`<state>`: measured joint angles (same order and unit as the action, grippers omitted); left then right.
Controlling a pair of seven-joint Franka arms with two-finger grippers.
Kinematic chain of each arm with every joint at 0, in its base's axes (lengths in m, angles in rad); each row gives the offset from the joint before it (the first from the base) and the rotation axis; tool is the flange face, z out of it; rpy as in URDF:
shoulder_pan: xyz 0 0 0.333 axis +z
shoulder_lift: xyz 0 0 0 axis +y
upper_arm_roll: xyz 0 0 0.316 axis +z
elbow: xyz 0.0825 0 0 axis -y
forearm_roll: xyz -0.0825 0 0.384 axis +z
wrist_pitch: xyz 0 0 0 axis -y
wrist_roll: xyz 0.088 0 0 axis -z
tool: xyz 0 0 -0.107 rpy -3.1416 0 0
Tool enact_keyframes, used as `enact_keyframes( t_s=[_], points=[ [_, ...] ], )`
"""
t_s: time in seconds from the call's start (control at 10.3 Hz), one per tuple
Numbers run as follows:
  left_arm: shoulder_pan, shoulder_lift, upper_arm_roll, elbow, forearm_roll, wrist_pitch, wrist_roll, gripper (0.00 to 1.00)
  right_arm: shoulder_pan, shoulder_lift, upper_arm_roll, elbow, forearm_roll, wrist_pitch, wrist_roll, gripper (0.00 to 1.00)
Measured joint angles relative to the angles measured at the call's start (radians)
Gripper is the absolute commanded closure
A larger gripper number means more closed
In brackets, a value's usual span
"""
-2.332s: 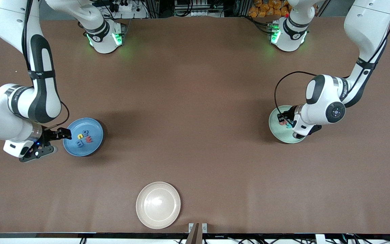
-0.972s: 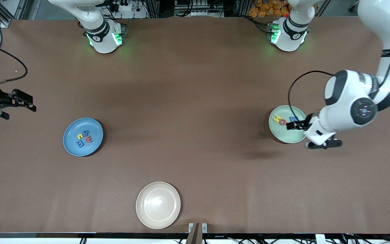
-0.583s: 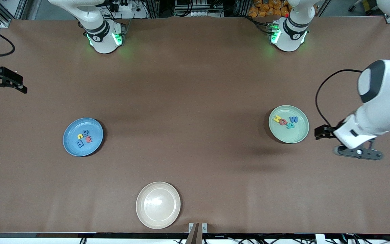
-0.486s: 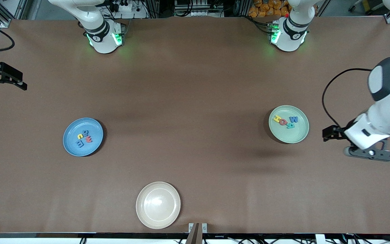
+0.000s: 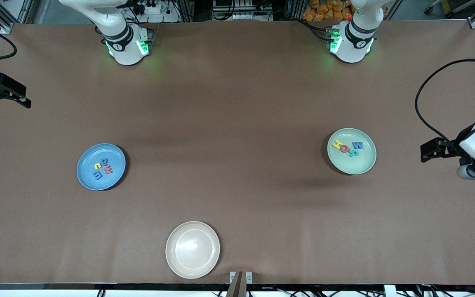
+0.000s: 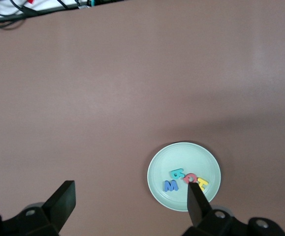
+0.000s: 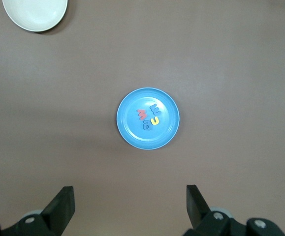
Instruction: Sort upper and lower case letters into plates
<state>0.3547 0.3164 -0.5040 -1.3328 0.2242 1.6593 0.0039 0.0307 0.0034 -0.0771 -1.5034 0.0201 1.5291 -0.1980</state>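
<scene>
The blue plate (image 5: pixel 101 166) lies on the tabletop (image 5: pixel 229 123) toward the right arm's end, and four small foam letters (image 5: pixel 102 166) sit in a tight cluster inside it: one yellow, one red and two blue. The mint green plate (image 5: pixel 351 151) lies toward the left arm's end, well apart from the blue plate, and holds four more letters (image 5: pixel 348 147) grouped in the part of its bowl farther from the front camera: yellow, red, blue and teal. A cream plate (image 5: pixel 192 249) with nothing in it sits nearer to the front camera than the blue plate, between the two plates along the table's length.

The right tool (image 5: pixel 1 91) hangs in the air over the tabletop's edge, well apart from the blue plate, with its fingers (image 7: pixel 62 202) spread wide and gripping nothing. The left tool (image 5: pixel 435 149) is up over the bare tabletop, well apart from the blue plate and near the mint green plate, its fingers (image 6: pixel 63 197) likewise wide apart and empty.
</scene>
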Motion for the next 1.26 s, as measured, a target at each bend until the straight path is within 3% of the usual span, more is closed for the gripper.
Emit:
enact_keyframes(
  t_s=[0.39, 0.49, 0.78, 0.97, 1.26],
  points=[
    [-0.012, -0.049, 0.012, 0.001, -0.019, -0.076, 0.000, 0.00, 0.000, 0.000, 0.001, 0.001, -0.001, 0.012, 0.000, 0.00],
    [-0.049, -0.071, 0.069, 0.001, -0.044, -0.079, 0.000, 0.00, 0.000, 0.000, 0.001, 0.001, -0.001, 0.013, 0.000, 0.00],
    [-0.294, -0.140, 0.356, -0.009, -0.111, -0.105, 0.001, 0.00, 0.000, 0.000, 0.003, 0.002, -0.002, 0.015, 0.000, 0.00],
    [-0.335, -0.194, 0.411, -0.047, -0.155, -0.118, 0.001, 0.00, 0.000, 0.000, 0.004, 0.002, -0.002, 0.015, 0.000, 0.00],
    [-0.335, -0.305, 0.420, -0.172, -0.165, -0.124, 0.001, 0.00, 0.000, 0.001, 0.002, 0.002, -0.009, 0.015, 0.000, 0.00]
  ],
)
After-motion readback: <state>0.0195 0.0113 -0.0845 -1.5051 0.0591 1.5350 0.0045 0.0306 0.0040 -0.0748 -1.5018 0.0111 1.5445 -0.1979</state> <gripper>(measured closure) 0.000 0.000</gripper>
